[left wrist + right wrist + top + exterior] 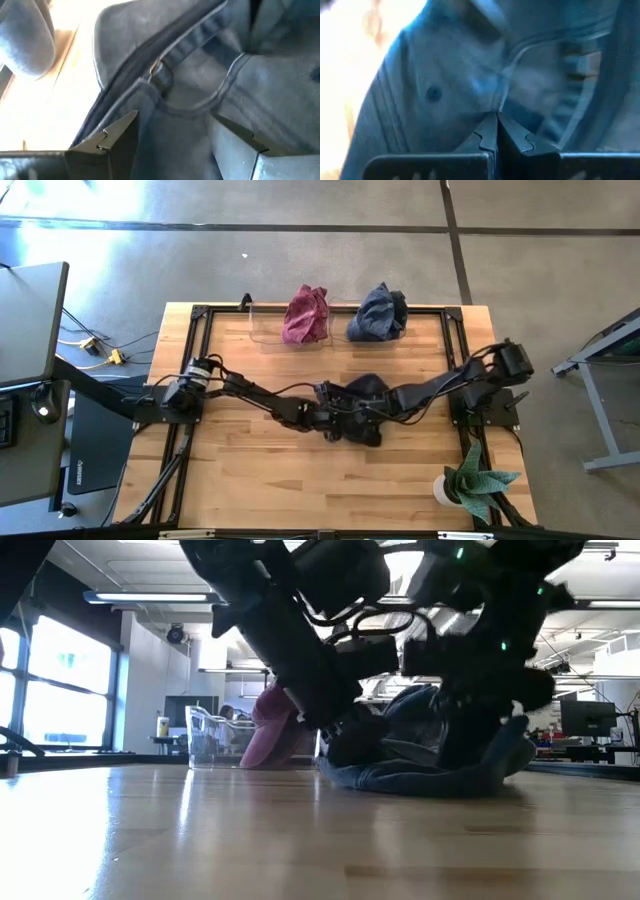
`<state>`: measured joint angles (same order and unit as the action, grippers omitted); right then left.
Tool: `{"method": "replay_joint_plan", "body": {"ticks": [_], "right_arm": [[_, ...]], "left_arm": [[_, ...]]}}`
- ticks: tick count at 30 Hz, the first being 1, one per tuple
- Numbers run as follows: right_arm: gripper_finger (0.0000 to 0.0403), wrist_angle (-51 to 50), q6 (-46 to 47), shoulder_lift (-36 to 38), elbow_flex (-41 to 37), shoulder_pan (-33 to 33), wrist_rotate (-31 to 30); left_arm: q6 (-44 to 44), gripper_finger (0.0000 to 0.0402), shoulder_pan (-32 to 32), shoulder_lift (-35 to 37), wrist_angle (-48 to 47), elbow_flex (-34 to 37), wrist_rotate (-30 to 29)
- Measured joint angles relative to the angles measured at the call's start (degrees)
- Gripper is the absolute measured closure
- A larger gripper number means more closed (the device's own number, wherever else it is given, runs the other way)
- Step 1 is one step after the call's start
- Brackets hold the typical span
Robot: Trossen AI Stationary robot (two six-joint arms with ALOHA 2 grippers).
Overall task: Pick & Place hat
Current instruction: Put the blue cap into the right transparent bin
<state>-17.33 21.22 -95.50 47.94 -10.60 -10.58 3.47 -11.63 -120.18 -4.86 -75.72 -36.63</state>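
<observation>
Where the two dark arms meet at the middle of the wooden table [260,470], a dark blue denim hat [362,392] is seen lying crumpled on the boards, and both grippers are found at it. The left gripper [180,137] is reached in from the table's left side, and its fingers [117,131] are shown spread apart with the hat's fabric and a curved seam lying between them; whether the cloth is actually touched by them cannot be told. The right gripper [501,131] is brought in from the table's right side, and its fingers [487,132] are seen pressed together tip to tip right against the denim, near a small eyelet; a fold of the hat may be pinched between them, but this cannot be made out with certainty. In the low view the hat [430,765] is seen resting on the tabletop beneath both arms, slumped and flattened along its lower edge. Along the far edge of the table, a clear plastic container [262,330] is placed, with a maroon hat [306,315] in it and a second blue hat [378,313] set next to that, well apart from the grippers. At the near right corner, a small potted plant [478,485] is stood.
</observation>
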Motion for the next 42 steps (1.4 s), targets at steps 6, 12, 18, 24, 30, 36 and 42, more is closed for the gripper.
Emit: {"method": "replay_joint_plan", "body": {"ticks": [6, 12, 18, 24, 30, 36, 42], "right_arm": [[0.0399, 1.7, -6.1, -3.1, 0.2, 0.2, 3.9], [0.0398, -0.9, -3.4, 3.9, -0.1, -0.9, 1.6], [0.0397, 5.5, -5.7, 4.9, -0.1, -4.0, 5.2], [0.0400, 9.2, -8.6, 1.4, 0.0, -4.4, 3.6], [0.0401, 10.1, -10.1, -1.6, 0.2, -2.9, 3.7], [0.0402, 12.3, -10.7, -2.5, 0.3, -2.9, 1.9], [0.0402, 12.7, -13.6, -1.1, 0.1, -3.5, 0.7]], "left_arm": [[0.6, 0.0179, -2.0, 2.7, -1.8, -0.5, 4.6], [-3.1, 0.0179, -3.4, 1.6, 4.3, -0.7, 11.5], [-3.0, 0.0179, -1.1, -1.5, 4.6, -0.7, 16.3], [-1.0, 0.0179, -0.3, -1.5, 3.1, -0.7, 18.0], [-0.8, 0.0179, -0.9, -0.1, 0.0, -0.5, 18.0], [-0.6, 0.0179, -1.5, 2.5, -4.5, -0.2, 18.2], [-0.3, 0.0179, -1.6, 2.7, -5.7, -0.2, 18.2]]}}
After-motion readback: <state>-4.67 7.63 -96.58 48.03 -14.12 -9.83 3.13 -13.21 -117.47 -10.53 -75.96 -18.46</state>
